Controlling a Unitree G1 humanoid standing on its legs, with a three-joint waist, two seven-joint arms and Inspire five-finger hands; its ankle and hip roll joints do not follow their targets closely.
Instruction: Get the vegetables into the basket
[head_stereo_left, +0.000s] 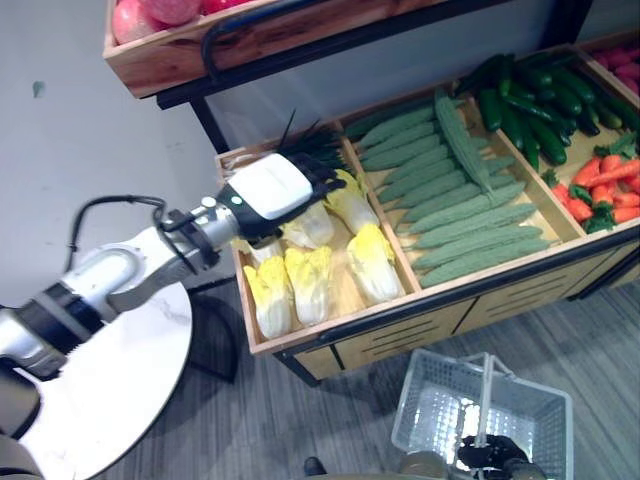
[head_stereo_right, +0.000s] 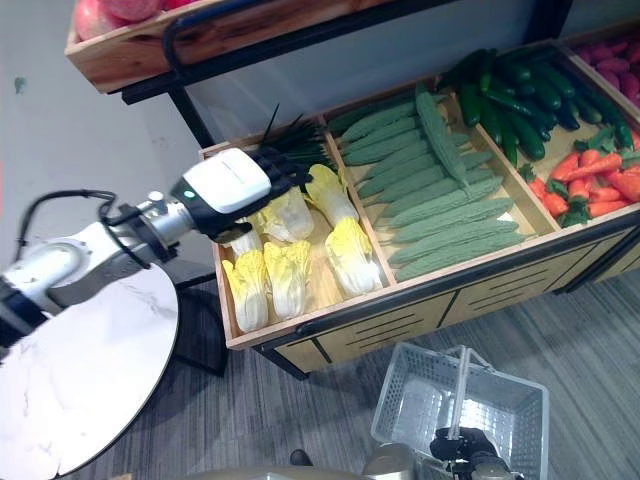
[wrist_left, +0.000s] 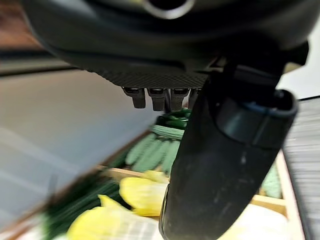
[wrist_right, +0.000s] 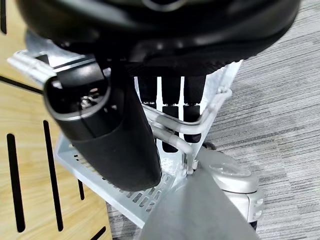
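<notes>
Over the leftmost bin of the wooden stand (head_stereo_left: 400, 325) the left hand (head_stereo_left: 285, 185) hovers above the cabbages (head_stereo_left: 315, 270); its fingers (wrist_left: 152, 97) stick out nearly level and released, grasping nothing, with the thumb standing apart. These cabbages are pale heads, white at the stalk and bright yellow at the leaf tips, lying side by side in two loose rows on the bin floor. Behind them, at the back of the same bin, lies a bunch of dark green chives (head_stereo_left: 315, 145).

Next bin along holds bitter gourds (head_stereo_left: 465, 215), long, light green and ridged, stacked lengthwise, one lying crosswise on top. Beyond those sit dark green cucumbers (head_stereo_left: 535, 110), and at the far right orange carrots (head_stereo_left: 605, 190) with green tops. Up on the shelf above, a wooden crate (head_stereo_left: 190, 50) carries pinkish-red fruit (head_stereo_left: 150, 15).

Down on the grey floor in front of the stand the basket (head_stereo_left: 435, 400) is a pale grey mesh one, open at the top, with nothing inside. Its wire handles (wrist_right: 175, 127) stand upright, and the right hand (head_stereo_left: 490, 452) is clenched round them, fingers curled over the wires.

Beside the stand, at the robot's left, stands a round white table (head_stereo_left: 110, 380) under the left arm
</notes>
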